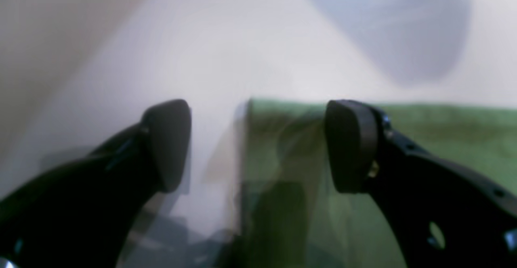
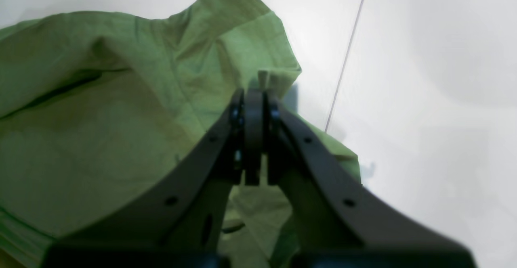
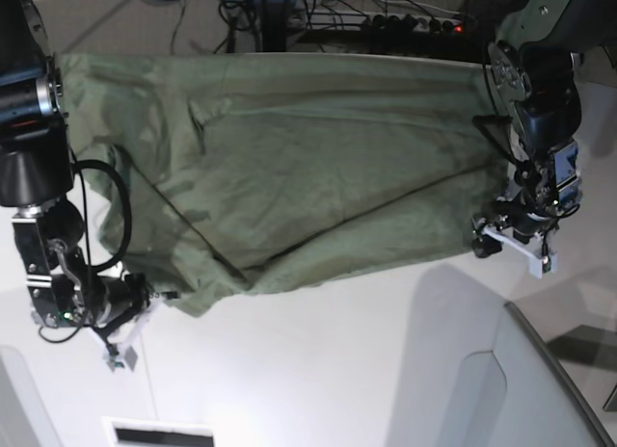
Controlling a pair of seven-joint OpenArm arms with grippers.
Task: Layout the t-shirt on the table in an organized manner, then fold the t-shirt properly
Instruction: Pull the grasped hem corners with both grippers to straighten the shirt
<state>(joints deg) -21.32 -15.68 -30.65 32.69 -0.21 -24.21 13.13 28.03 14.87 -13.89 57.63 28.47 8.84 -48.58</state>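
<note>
The white bench (image 3: 318,360) takes up most of the base view, with a thin dark seam (image 2: 347,54) running across it in the right wrist view. Spread over its far half lies the olive-green t-shirt (image 3: 289,168), opened out wide between the two arms, with creases running slantwise across the cloth and its near edge sagging in an uneven line toward the base view's lower left.

A grey angled panel (image 3: 540,380) with a dark edge sits at the near right corner of the base view.

The right arm stands at the base view's left. Its claw, the right claw (image 2: 254,94), is closed tight — the two fingers meet, and a small fold of the shirt's edge pokes up between their tips, so it has hold of the t-shirt.

The left arm stands at the base view's right, at the shirt's other end. The left claw (image 1: 258,143) is spread wide, its dark pads (image 1: 351,143) well apart, and nothing is caught between them — the shirt's edge lies below the gap, on the bench, blurred in the left wrist view.
</note>
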